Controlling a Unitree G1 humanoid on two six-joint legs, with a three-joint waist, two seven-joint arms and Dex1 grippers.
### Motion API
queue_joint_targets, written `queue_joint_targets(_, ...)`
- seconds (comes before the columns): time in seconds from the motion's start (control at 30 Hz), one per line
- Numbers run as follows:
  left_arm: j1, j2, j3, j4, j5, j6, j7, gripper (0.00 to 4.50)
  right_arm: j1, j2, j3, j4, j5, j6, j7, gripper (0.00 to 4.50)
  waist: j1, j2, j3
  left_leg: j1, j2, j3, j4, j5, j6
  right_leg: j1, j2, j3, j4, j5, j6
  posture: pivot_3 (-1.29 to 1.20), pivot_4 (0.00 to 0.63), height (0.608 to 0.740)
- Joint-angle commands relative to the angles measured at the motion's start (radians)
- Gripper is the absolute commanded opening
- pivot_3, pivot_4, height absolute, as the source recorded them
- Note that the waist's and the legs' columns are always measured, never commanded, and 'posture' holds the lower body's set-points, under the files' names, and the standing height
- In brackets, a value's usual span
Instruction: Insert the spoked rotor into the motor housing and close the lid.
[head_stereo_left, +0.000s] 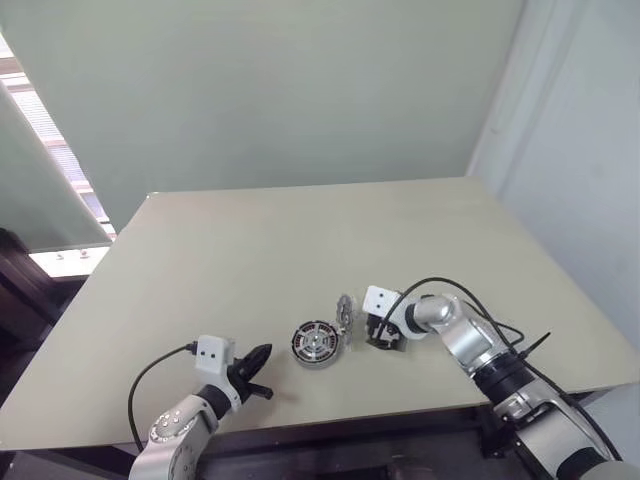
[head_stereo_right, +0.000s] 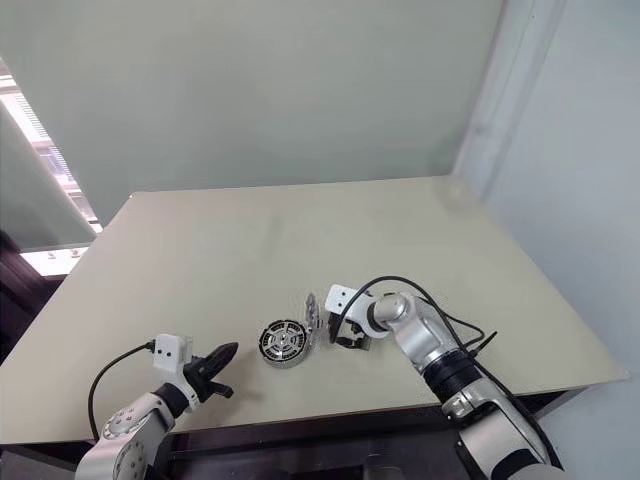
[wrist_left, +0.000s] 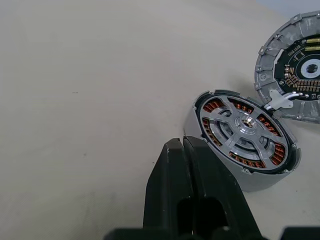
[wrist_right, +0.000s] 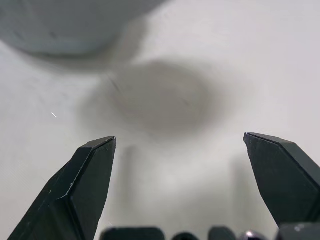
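A pale green wall backs a plain beige counter, with a window strip off to the robot's left and a white wall on its right. Everything on the counter sits near the front edge, and the motor housing serves as the landmark.

The housing rests flat on the counter, open face up. In the left wrist view its copper-brown windings show through the gaps of the spoked rotor, which lies seated inside it, silver hub at the centre. The lid stands tilted on edge just beside the housing, on the side away from the left arm, touching or nearly touching the housing's rim. Its inner face, seen in the left wrist view, shows a dark circuit board with gold contacts; tiny white print on it is too small to read. No brand or label can be made out on any part.

The left gripper hovers low, near the housing on the robot's left, its fingers pressed together and holding nothing, their tips pointing at the housing wall.

The right gripper is beyond the lid from the housing, angled down toward the counter. Its fingers stand wide apart with nothing between them; bare counter shows in the gap.
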Motion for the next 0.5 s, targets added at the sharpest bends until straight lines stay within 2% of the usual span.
queue_joint_targets(0.03,-0.024,0.008,0.001,-0.026,0.003,-0.016,-0.005,0.00,-0.037,0.016,-0.045,-0.040,0.018,-0.018,-0.031,4.48,0.000,0.000,0.000,0.000,0.000,0.000,0.000,0.000,0.000,0.000,0.000,0.000,0.000,0.000,0.000,0.00,0.000,0.740)
queue_joint_targets(0.23,-0.031,0.010,-0.002,-0.019,0.007,-0.014,-0.008,0.00,-0.026,0.096,-0.103,-0.066,0.084,0.014,-0.069,4.48,0.000,0.000,0.000,0.000,0.000,0.000,0.000,0.000,0.000,0.000,0.000,0.000,0.000,0.000,0.000,0.00,0.000,0.740)
queue_joint_targets(0.5,-0.018,0.009,-0.002,-0.031,0.009,-0.015,-0.008,0.00,0.015,0.242,-0.066,-0.066,0.096,0.083,-0.132,4.48,-0.003,0.000,0.000,0.000,0.001,0.000,0.000,0.000,0.000,0.000,0.001,0.000,0.000,0.000,0.000,0.00,0.000,0.740)
